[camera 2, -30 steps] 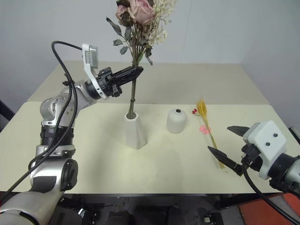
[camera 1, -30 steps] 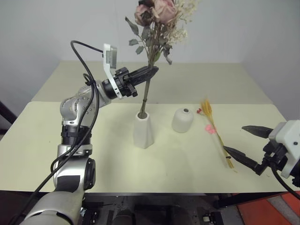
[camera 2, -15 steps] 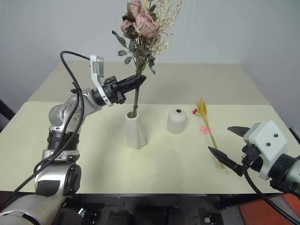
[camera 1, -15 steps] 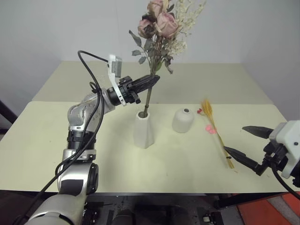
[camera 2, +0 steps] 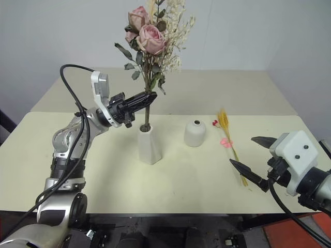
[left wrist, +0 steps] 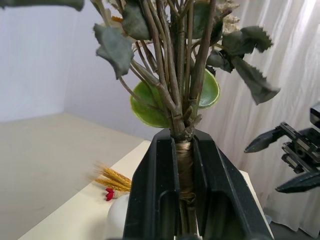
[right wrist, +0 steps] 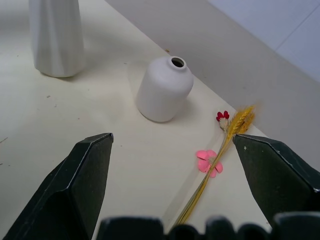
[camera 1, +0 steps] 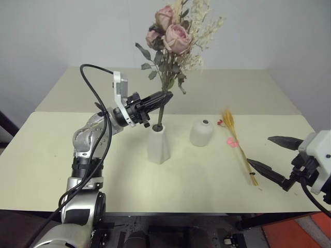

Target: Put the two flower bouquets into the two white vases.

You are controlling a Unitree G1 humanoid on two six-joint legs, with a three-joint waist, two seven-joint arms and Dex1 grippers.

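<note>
Left gripper (camera 1: 166,96) pinches the rose bouquet (camera 1: 175,36), we see.
Its stems sit in the tall vase (camera 1: 158,144); our right gripper (camera 1: 271,155) gapes near the wheat bundle (camera 1: 237,146).

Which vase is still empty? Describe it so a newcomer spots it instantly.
On the cream table, look just right of the tall tapered vase that holds the rose bouquet. The empty one is the squat vase, with the yellow stalk bundle lying at its right. It is short and rounded, its small mouth bare.
</note>
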